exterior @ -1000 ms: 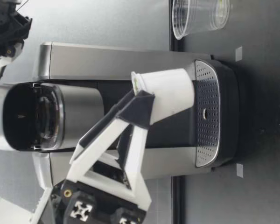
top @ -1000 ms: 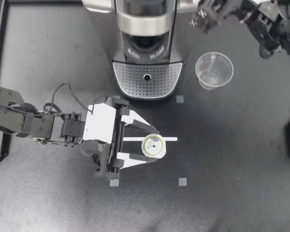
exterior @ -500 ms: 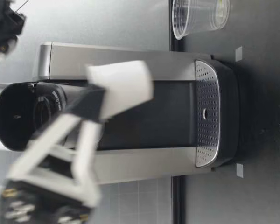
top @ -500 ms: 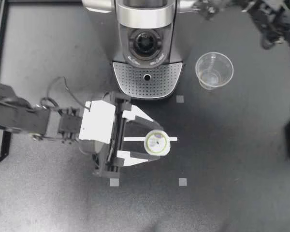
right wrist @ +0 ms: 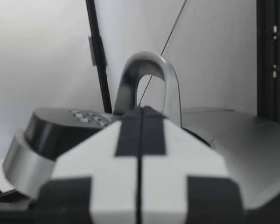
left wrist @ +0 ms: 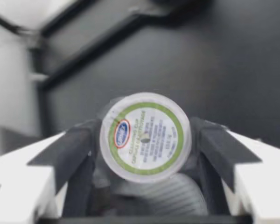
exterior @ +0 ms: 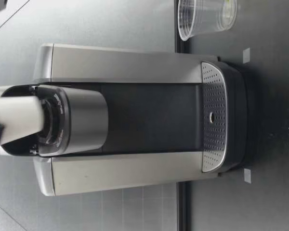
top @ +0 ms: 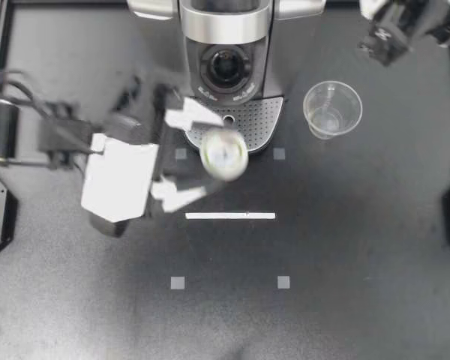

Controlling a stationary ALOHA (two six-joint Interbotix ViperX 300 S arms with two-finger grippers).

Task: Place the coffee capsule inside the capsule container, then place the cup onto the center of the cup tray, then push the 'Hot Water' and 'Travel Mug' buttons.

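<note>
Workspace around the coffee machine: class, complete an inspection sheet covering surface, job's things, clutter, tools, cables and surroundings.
Surface: dark table.
Job's things: coffee capsule held high before the open capsule container; clear cup upright on the table beside the coffee machine, not on the cup tray.
Clutter: white strip, small grey squares.
Tools: left tool shut on the coffee capsule; right tool shut, empty, near the machine's top.
Cables: black cable looping behind the left tool.
Surroundings: black frame rail along the table's edge.
</note>
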